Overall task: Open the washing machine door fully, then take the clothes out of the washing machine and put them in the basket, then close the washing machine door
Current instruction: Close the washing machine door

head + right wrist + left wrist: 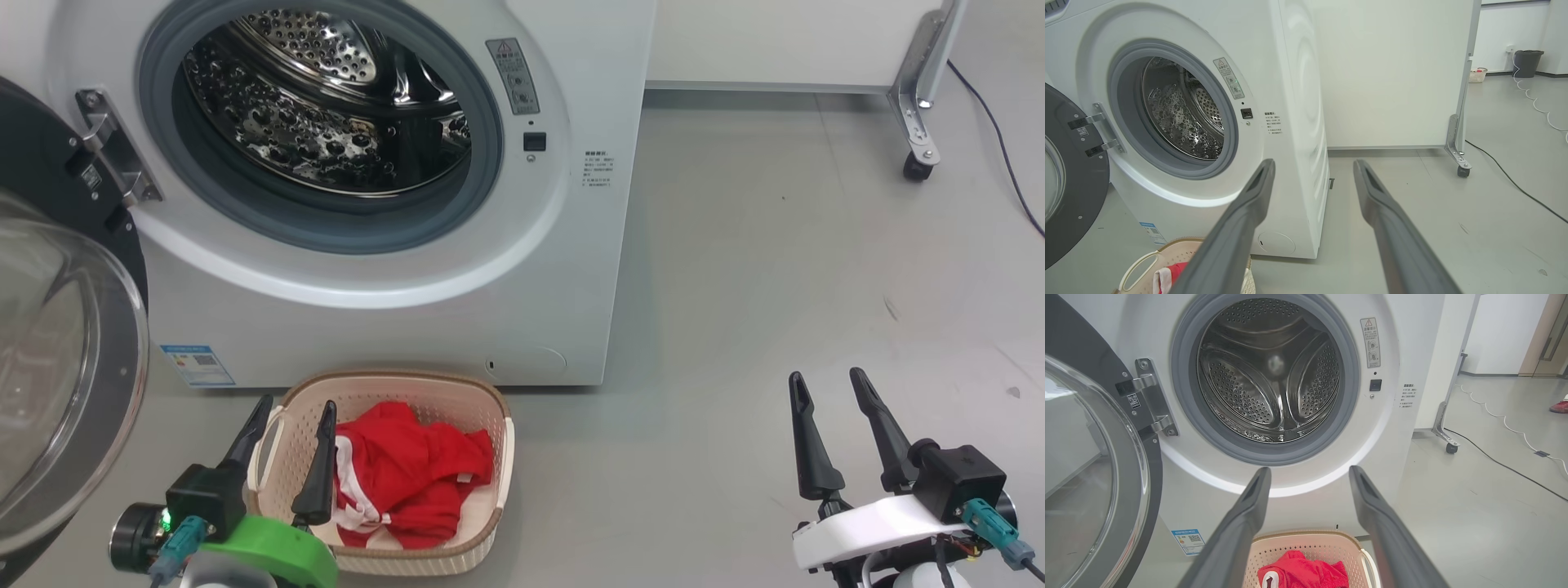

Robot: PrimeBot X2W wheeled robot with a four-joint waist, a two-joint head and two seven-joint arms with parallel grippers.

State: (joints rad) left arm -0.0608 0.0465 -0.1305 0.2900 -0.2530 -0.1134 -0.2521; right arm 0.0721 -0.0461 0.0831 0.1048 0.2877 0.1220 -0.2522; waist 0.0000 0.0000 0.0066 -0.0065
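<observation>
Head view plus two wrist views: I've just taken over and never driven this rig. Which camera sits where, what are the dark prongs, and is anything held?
The head view looks down from the robot's head; each wrist view looks along that arm's own two dark fingers. Those prongs are the left gripper and right gripper, both open and holding nothing. Ahead stands a white washing machine, its door swung open to the left, its steel drum looking empty. On the grey floor before it sits a cream basket with red clothes inside.
</observation>
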